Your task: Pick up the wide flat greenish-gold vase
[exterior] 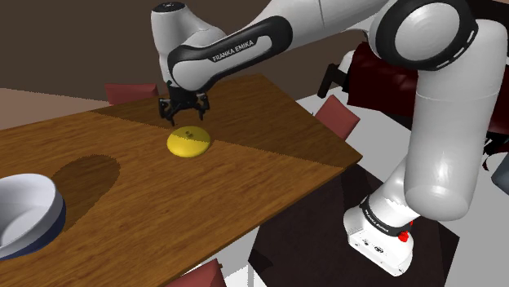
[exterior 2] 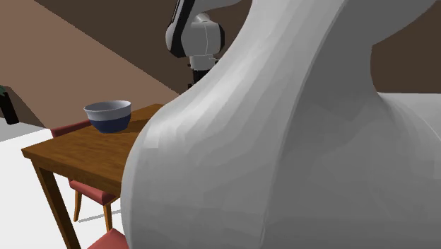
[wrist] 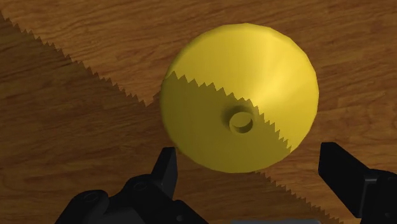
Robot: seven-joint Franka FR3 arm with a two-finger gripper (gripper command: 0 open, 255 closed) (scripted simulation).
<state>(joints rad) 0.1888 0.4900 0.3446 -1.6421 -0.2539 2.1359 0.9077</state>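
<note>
Vase (exterior: 188, 143): yellow, wide and flat, small neck at its centre; laid on the wooden counter (exterior: 269, 167).
Pincer (exterior: 184, 117): hung just above the vase, fingers spread apart, nothing clasped.
Bowl (exterior: 28, 212): set well apart, at the shoulder view's left.

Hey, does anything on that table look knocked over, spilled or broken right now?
Nothing stands out. The yellow vase sits flat and upright on the wooden table, its small mouth facing up, and the bowl stands upright too.
</note>
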